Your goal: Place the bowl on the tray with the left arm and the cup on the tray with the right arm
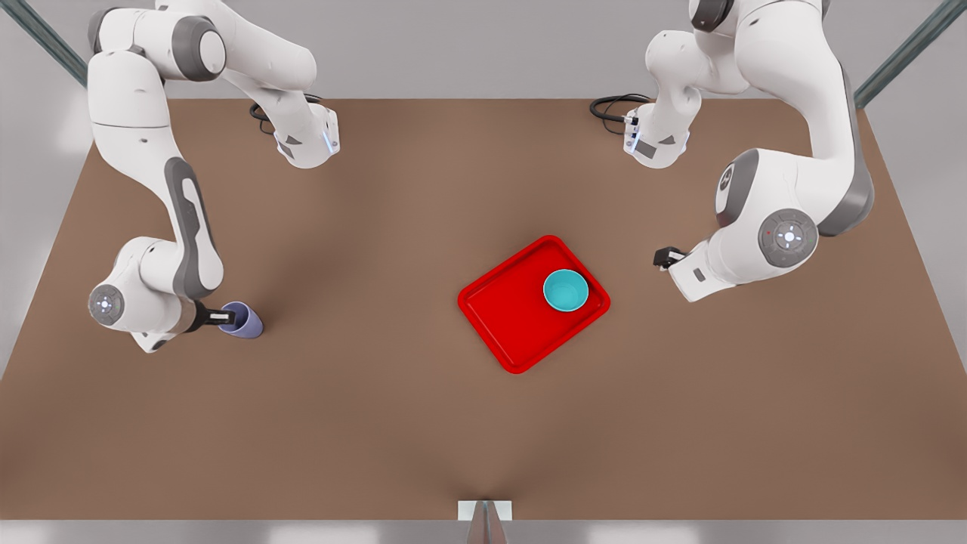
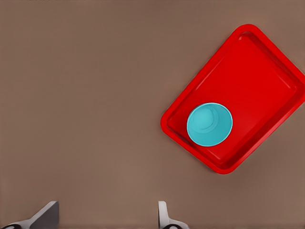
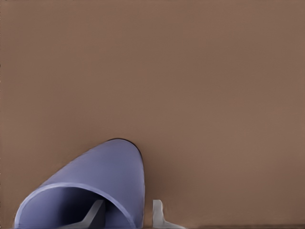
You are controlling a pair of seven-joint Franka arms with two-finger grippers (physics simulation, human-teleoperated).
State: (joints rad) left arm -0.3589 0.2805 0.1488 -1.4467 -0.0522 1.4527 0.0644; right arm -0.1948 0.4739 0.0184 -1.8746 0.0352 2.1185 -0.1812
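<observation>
The teal bowl (image 1: 566,291) (image 2: 209,124) stands upright on the red tray (image 1: 506,317) (image 2: 267,76), in the corner toward the front view's right. My left gripper (image 1: 665,258) (image 2: 105,220) hangs open and empty to the right of the tray, clear of the bowl. The lavender cup (image 1: 245,321) (image 3: 95,186) is at the front view's left, upright on the table. My right gripper (image 1: 227,313) (image 3: 126,212) is partly open around the cup's rim, one finger (image 3: 95,212) inside and the other outside the wall.
The brown table (image 1: 378,423) stretches bare between cup and tray. Black cables (image 1: 612,106) lie near the arm bases at the back. A small metal bracket (image 1: 484,511) sits at the table's front edge.
</observation>
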